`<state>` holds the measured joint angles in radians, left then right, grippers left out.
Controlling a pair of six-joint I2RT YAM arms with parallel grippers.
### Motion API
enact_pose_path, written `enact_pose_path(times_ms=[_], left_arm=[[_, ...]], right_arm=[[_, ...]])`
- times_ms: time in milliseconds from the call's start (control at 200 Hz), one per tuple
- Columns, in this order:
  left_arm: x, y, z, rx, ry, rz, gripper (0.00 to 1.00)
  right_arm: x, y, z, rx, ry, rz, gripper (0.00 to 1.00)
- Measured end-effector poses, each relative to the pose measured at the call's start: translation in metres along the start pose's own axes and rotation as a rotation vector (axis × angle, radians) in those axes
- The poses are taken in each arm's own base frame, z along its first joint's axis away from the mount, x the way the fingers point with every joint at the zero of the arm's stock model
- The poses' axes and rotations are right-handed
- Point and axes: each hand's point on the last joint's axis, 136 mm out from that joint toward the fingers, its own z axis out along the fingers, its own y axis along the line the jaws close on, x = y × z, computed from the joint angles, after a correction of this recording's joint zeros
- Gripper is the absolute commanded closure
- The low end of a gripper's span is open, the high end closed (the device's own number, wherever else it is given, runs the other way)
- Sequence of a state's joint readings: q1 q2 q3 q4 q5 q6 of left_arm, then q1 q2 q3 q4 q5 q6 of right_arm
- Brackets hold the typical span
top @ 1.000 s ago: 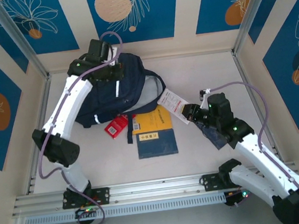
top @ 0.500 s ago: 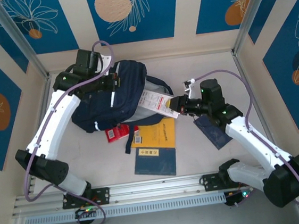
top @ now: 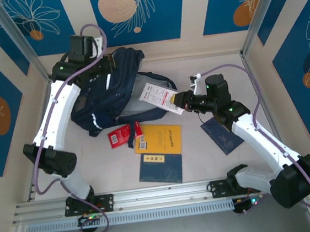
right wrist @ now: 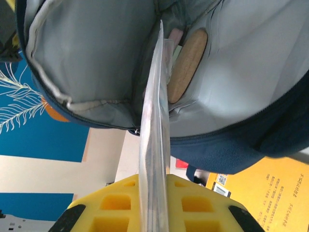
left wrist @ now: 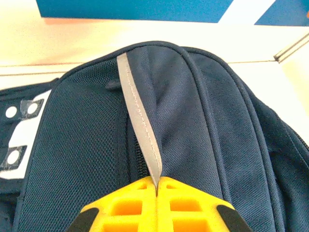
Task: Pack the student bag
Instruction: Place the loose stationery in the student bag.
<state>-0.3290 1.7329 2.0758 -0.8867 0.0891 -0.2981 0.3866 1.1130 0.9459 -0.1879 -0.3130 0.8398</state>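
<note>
The student bag (top: 104, 99), dark navy with thin white stripes, lies at the back left with its mouth and grey lining facing right. My left gripper (top: 107, 71) is shut on a grey reflective strip (left wrist: 140, 121) at the student bag's top (left wrist: 212, 121) and holds it up. My right gripper (top: 180, 99) is shut on a flat clear packet with a white and red label (top: 158, 95). In the right wrist view the packet (right wrist: 155, 111) is edge-on, its far end inside the bag's grey lining (right wrist: 96, 53). A wooden piece (right wrist: 186, 65) lies inside.
On the table in front of the bag lie a red packet (top: 121, 135), a yellow book (top: 160, 137) and a navy booklet (top: 161, 167). Another navy booklet (top: 224, 136) lies under my right arm. Patterned walls and metal posts close in the back and sides.
My left gripper has pulled the bag's top toward the back left, opening its mouth. My right gripper has carried the packet left, into the opening.
</note>
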Motion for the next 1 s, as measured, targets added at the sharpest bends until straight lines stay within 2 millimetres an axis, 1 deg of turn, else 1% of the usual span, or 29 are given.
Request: enact_pose_path(times_ms=[45, 110, 265, 340, 480, 595, 715, 845, 920, 1000], left_arm=[[-0.003, -0.001, 0.003, 0.005, -0.005, 0.0, 1.0], [-0.001, -0.003, 0.003, 0.022, 0.005, 0.001, 1.0], [0.007, -0.015, -0.004, 0.089, 0.033, 0.022, 1.0], [0.018, -0.017, -0.014, 0.116, 0.049, 0.031, 1.0], [0.049, -0.02, -0.044, 0.156, 0.058, 0.039, 1.0], [0.063, -0.02, -0.067, 0.169, 0.035, 0.045, 1.0], [0.072, -0.019, -0.08, 0.177, 0.004, 0.052, 1.0], [0.074, -0.019, -0.081, 0.185, -0.006, 0.054, 1.0], [0.073, -0.021, -0.078, 0.198, -0.011, 0.054, 1.0], [0.071, -0.023, -0.076, 0.21, -0.017, 0.055, 1.0]], right_arm=[[-0.001, 0.002, -0.002, 0.001, -0.003, -0.006, 1.0], [-0.002, 0.006, -0.005, 0.002, -0.004, -0.019, 1.0], [-0.001, 0.017, -0.012, -0.023, 0.004, -0.052, 1.0], [0.002, 0.023, -0.013, -0.041, 0.02, -0.062, 1.0], [0.011, 0.026, -0.009, -0.058, 0.061, -0.063, 1.0], [0.022, 0.023, 0.005, -0.045, 0.118, -0.049, 1.0], [0.039, 0.013, 0.027, -0.004, 0.187, -0.027, 1.0], [0.057, 0.002, 0.05, 0.055, 0.236, 0.034, 1.0], [0.061, 0.0, 0.062, 0.066, 0.236, 0.077, 1.0], [0.061, 0.004, 0.074, 0.059, 0.219, 0.125, 1.0]])
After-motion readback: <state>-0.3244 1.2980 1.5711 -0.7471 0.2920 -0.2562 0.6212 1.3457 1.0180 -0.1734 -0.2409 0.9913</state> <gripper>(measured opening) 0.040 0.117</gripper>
